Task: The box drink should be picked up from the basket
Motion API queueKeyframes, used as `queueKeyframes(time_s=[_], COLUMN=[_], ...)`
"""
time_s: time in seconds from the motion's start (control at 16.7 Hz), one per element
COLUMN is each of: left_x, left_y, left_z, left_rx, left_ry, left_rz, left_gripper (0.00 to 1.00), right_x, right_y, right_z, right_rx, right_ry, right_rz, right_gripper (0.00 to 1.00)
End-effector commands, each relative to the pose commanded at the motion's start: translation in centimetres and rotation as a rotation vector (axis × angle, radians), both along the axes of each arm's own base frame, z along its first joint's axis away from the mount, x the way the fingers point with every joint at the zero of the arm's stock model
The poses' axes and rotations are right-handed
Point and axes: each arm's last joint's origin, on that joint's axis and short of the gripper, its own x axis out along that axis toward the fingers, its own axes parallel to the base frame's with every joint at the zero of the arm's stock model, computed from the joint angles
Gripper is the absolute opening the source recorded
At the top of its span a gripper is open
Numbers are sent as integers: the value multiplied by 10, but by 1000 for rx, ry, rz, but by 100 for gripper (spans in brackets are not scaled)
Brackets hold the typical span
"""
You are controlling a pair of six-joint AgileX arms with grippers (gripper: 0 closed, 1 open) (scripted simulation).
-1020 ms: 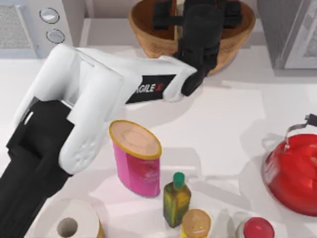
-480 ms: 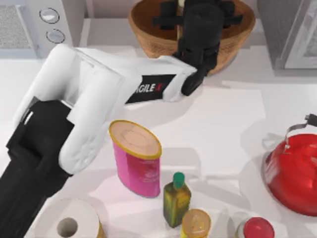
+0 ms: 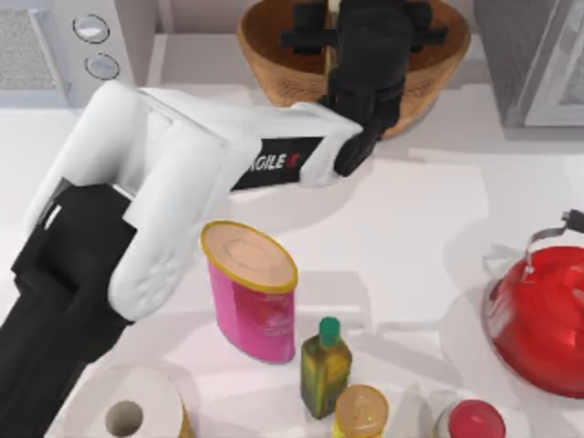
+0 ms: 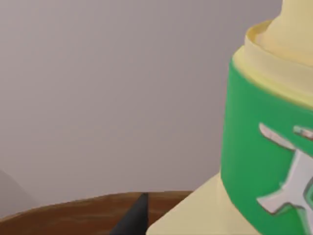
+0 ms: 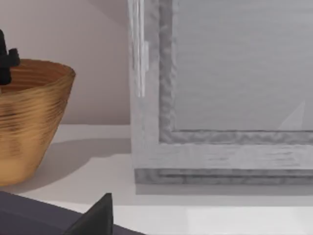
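The tan woven basket (image 3: 265,64) stands at the table's far middle. My left arm reaches into it, and the black left gripper (image 3: 365,36) covers most of its inside. In the left wrist view the box drink (image 4: 264,147) is very close: pale yellow, with a green band bearing white marks. A dark fingertip (image 4: 134,220) rests against its edge above the basket rim (image 4: 58,215). The gripper looks shut on the box drink. Part of my right gripper (image 5: 95,218) shows low in the right wrist view, off to the side of the basket (image 5: 29,117).
Near the front stand a pink yellow-rimmed canister (image 3: 251,287), an olive bottle (image 3: 326,365), an orange-lidded jar (image 3: 361,412), a red-capped item (image 3: 474,422) and a paper roll (image 3: 128,415). A red kettle (image 3: 538,319) sits at right. A microwave (image 3: 55,46) and a grey cabinet (image 3: 538,55) flank the basket.
The left gripper has stayed in about the same spot in the basket in the top view. Everything else on the table has stayed put.
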Motion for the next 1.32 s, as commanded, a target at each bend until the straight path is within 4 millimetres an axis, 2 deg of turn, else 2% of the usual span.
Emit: queueKeyframes(time_s=[0.24, 0.3, 0.42, 0.54, 0.72, 1.08, 1.32], left_x=[0, -3, -3, -1, 2, 1, -3], left_y=[0, -4, -4, -5, -7, -7, -4], left_z=[0, 9, 8, 17, 48, 124, 155], left_rx=[0, -11, -3, 3, -3, -12, -9], left_ry=[0, -12, -3, 3, -9, -14, -10], left_rz=[0, -9, -10, -6, -3, -5, -8], left_gripper=[0, 0, 0, 0, 0, 0, 0], right_x=[0, 0, 0, 0, 0, 0, 0], right_y=[0, 0, 0, 0, 0, 0, 0], right_z=[0, 0, 0, 0, 0, 0, 0], right_rx=[0, 0, 0, 0, 0, 0, 0], right_ry=[0, 0, 0, 0, 0, 0, 0], right_rz=[0, 0, 0, 0, 0, 0, 0], right_gripper=[100, 100, 100, 100, 100, 100, 100])
